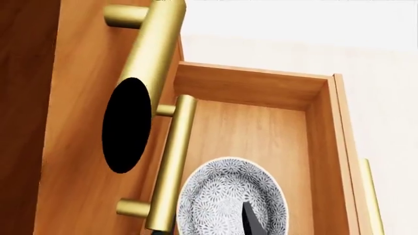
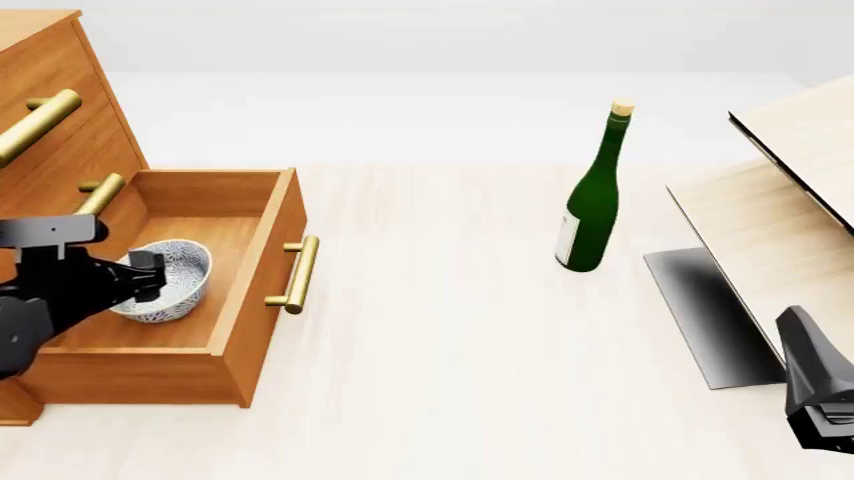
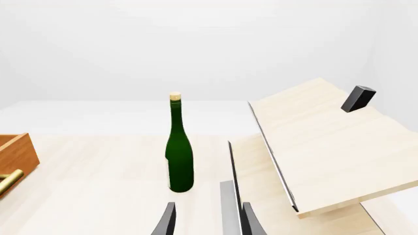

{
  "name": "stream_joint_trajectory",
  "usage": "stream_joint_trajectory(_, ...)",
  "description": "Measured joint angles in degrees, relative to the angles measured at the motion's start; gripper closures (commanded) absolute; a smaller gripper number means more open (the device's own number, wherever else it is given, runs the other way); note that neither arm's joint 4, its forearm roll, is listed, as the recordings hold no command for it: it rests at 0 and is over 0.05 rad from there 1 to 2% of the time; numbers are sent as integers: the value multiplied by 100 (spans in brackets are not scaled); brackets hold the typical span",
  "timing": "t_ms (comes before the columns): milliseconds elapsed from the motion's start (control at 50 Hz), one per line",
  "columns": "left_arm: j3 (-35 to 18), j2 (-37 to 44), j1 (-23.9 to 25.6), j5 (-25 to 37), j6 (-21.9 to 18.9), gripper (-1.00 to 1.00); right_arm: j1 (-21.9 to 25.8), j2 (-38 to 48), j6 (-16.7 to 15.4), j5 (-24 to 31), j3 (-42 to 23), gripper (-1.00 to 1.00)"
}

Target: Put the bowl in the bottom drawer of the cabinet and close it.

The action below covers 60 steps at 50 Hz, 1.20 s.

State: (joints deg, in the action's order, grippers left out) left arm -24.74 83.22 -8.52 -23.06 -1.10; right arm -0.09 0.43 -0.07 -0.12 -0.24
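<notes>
Bowl [image 2: 166, 280] is sitting inside the open bottom drawer [image 2: 254, 270] of the cabinet [image 2: 54, 110]. Left gripper [image 2: 144, 276] is at the bowl's near rim, jaws open. Right gripper [image 3: 207, 223] is hanging well apart, fingers slightly parted, holding nothing, facing the bottle [image 2: 590, 200].

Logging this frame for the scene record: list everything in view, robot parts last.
cabinet: one, orange-brown, far left of the table
bottom drawer: one, orange-brown, pulled open
handles: three, brass, one per drawer front
bowl: one, white with blue-grey speckles, inside the bottom drawer
bottle: one, green, upright, right of centre
pale wood structure: one, dark panel, far right
table: one, pale
left pincer: black, at the bowl
right pincer: black, open, facing the bottle
</notes>
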Motion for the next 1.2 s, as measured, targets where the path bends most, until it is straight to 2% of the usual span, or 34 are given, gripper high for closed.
stream_joint_trajectory(1200, 304, -1403, 321, 834, 148, -100, 0, 0, 0, 0, 0, -100)
